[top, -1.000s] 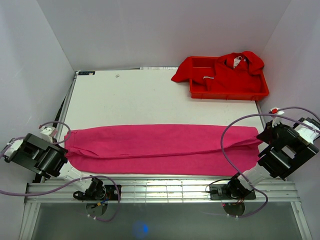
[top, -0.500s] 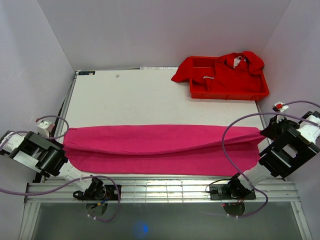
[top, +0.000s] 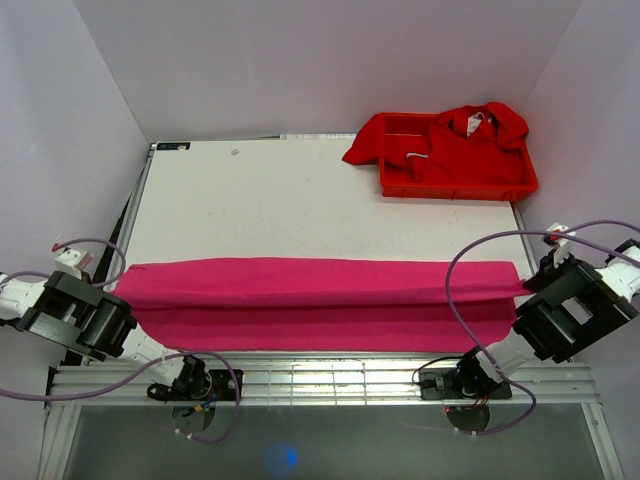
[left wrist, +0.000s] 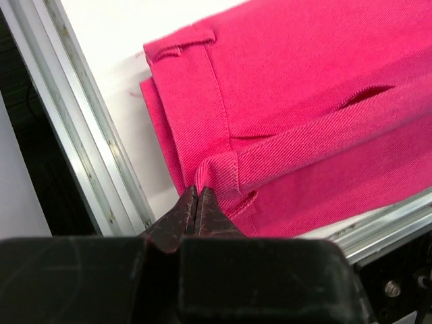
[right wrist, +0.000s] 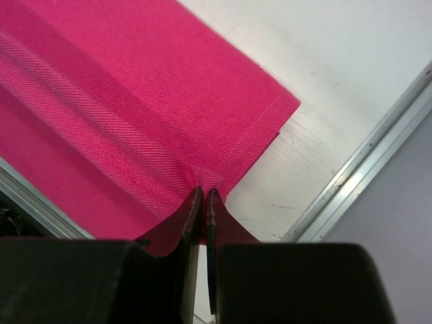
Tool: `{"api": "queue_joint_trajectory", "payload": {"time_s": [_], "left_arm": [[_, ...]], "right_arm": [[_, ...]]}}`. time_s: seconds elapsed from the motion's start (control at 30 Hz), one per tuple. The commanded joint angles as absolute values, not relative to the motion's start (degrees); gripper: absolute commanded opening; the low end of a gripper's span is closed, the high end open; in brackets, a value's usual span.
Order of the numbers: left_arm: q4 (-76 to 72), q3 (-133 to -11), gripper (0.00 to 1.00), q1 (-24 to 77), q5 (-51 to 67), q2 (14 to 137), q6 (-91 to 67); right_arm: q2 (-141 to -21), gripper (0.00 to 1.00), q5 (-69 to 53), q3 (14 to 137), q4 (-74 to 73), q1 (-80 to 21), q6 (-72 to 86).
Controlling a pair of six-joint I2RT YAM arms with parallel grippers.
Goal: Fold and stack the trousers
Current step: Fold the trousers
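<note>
left pincer (left wrist: 196, 197): tips clamped tight on a fold of the trousers (top: 320, 300) at the waistband, beside a belt loop
right pincer (right wrist: 202, 194): tips pinched together on the leg hem edge, near its corner
trousers: magenta, laid long across the near part of the surface (top: 300, 200); waist end left, hem end right
upper layer: pulled taut in a straight band between both pincers
lower layer: lies on the surface toward the near edge, near border curved
left end: waistband at the surface's left edge, just beside the metal rail (left wrist: 96, 148)
right end: hem close to the right edge, bare white surface beyond it
tray (top: 455, 188): red, far right corner of the surface, well apart from the trousers
red garments (top: 470, 135): piled in the tray, one part hangs over its left wall onto the surface
</note>
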State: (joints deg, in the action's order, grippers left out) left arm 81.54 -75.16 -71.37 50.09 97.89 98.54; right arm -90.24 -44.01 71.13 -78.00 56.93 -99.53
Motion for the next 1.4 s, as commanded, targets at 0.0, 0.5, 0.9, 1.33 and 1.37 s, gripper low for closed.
{"api": "queue_joint_trajectory", "payload": {"time_s": [0.0, 0.5, 0.9, 1.33, 1.37], "left_arm": [[80.51, -71.39, 0.0, -74.27, 44.41, 95.62, 107.48], [59.86, -57.22, 0.0, -70.5, 33.31, 99.49, 98.18], [50.97, -60.09, 0.0, -56.25, 38.23, 98.43, 78.67], [80.42, -81.38, 0.82, -58.62, 45.96, 100.2, 91.93], [80.42, -80.86, 0.84, -58.54, 46.14, 98.02, 92.8]], "right_arm": [[-88.42, 0.08, -37.36, 63.41, -74.1, 60.03, -111.08], [-89.91, 0.08, -27.42, 48.78, -49.93, 53.79, -100.12], [-93.78, 0.08, -27.24, 56.07, -41.74, 45.97, -87.02], [-84.31, 0.97, -29.88, 63.45, -62.39, 47.37, -102.91], [-83.5, 0.98, -31.1, 63.54, -64.84, 46.85, -103.7]]}}
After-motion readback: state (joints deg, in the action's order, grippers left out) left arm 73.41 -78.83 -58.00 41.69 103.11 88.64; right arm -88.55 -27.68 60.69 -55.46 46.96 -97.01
